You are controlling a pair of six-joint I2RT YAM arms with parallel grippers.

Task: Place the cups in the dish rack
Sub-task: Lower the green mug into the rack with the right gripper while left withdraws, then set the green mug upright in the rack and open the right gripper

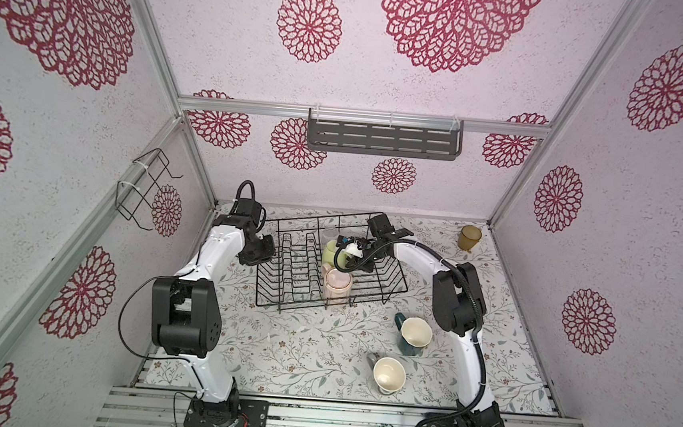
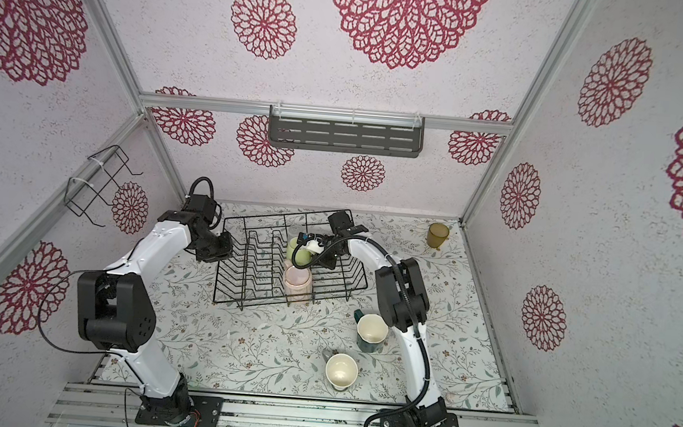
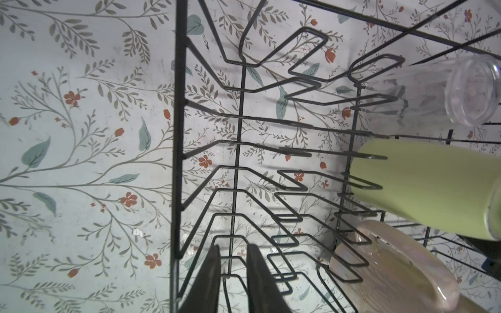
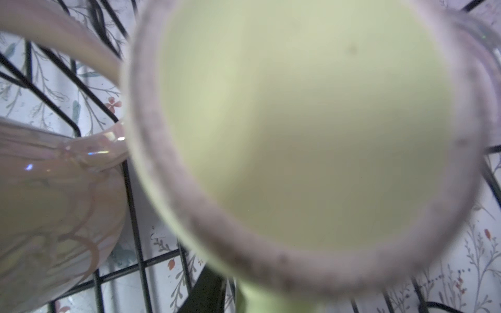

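Ideally the right gripper [image 1: 349, 253], whose jaws I cannot tell clamped or loose at the yellow-green mug [image 1: 331, 254], backs straight up only once the mug sits steady inside the dish rack [image 1: 285, 268], between the clear glass [image 1: 329, 234] and the pink tumbler [image 1: 336, 286].

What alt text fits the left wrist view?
Black wire dish rack on a floral table, seen from above, with a yellow-green mug, clear glass and pink tumbler inside it. The left end effector hovers over the dividers, jaws slightly apart, empty.
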